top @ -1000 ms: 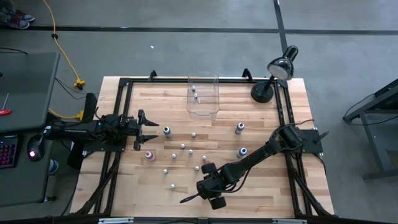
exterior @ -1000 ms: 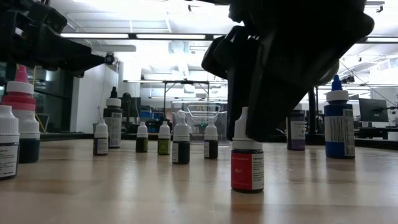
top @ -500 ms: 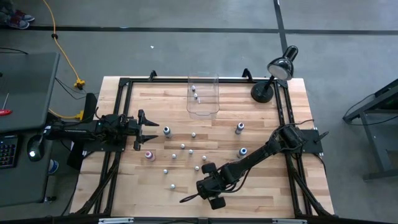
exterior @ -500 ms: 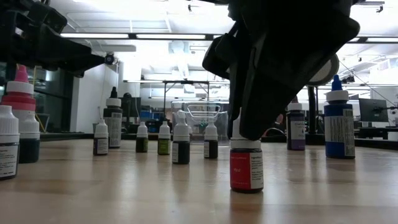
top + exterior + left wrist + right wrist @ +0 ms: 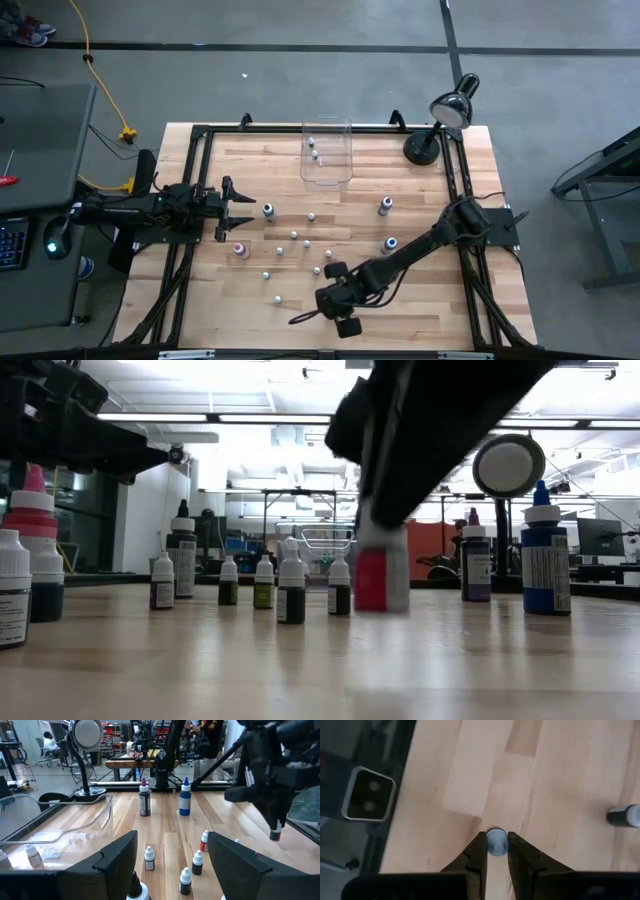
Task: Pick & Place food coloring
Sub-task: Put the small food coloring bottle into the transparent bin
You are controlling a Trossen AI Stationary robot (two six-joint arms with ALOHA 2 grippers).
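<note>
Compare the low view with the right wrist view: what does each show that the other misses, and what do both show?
Only the low view shows the red-labelled bottle hanging clear of the table, with a row of small bottles standing behind it. Only the right wrist view shows the right gripper with its fingers pressed on either side of the white cap, looking straight down. Both show the gripped bottle, the arm holding it and the wooden tabletop.

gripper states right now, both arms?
Left gripper: open, empty, waiting at the table's left edge.
Right gripper: shut on a red-labelled food coloring bottle, lifted off the table.
</note>
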